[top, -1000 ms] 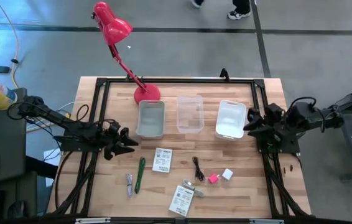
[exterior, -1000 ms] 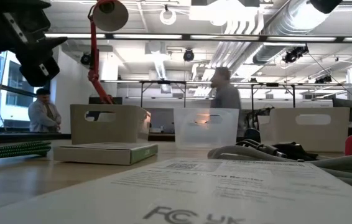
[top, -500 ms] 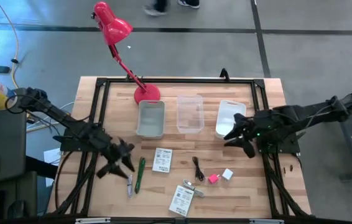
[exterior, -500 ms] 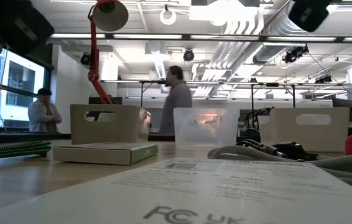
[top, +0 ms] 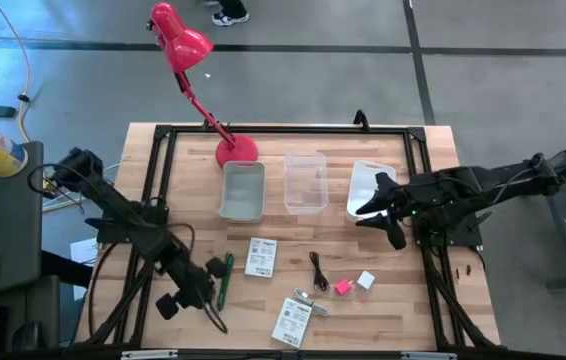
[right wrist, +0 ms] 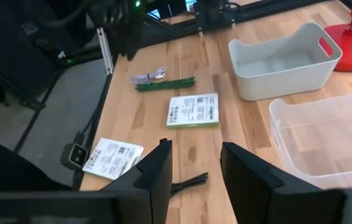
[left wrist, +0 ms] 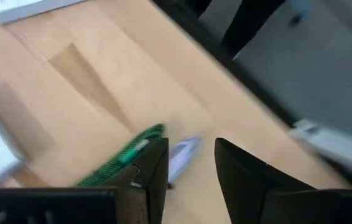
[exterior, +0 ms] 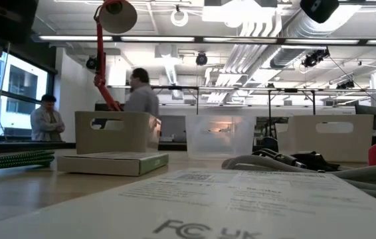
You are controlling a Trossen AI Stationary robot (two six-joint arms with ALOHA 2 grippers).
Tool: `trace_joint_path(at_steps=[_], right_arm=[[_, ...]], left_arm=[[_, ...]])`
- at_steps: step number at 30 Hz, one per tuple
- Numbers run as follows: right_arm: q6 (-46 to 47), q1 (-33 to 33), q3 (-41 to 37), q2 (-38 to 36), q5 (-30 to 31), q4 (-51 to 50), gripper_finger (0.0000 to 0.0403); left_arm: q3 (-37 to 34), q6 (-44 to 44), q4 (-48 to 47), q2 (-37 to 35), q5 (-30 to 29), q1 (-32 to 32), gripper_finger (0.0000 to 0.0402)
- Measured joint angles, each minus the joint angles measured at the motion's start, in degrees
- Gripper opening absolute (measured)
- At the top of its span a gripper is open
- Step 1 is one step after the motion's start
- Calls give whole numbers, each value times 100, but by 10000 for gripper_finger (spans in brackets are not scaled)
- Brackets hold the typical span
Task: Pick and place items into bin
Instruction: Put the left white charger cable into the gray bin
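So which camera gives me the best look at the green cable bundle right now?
The right wrist view: the green cable bundle lies whole and unblocked on the table. The high view shows it small beside the left claw. The left wrist view catches only a blurred part. The low view shows only part of it, at the left edge.

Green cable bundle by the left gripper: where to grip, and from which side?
Grip the slim green cable bundle at its middle, coming straight down with the left gripper, fingers across its width. It lies flat on the wooden table, long axis running front-to-back; a light grey-purple cable bundle lies close alongside.
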Motion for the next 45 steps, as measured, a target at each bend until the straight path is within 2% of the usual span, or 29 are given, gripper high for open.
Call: trace_joint_path(at_steps=[7,16,21,27,37,45], right_arm=[[245,176,0,-143,-32,4,128],[309,352,0,-371,295,5,128],[230,374,0,-475,502,4,128],[12,372,0,-509,740,1,128],[-203,369,0,-506,846,-2,128],[-192,369,0,-506,844,-10,128]], left_arm=[[305,657,-857,637,-1115,-221,145],[305,1580,-1172,964,-1127,-208,227],[289,1636,-1174,1106,-1130,-208,247],[256,1528,-1134,1372,-1094,-207,232],[259,1087,-988,1812,-932,-202,177],[273,828,-987,1858,-893,-202,126]])
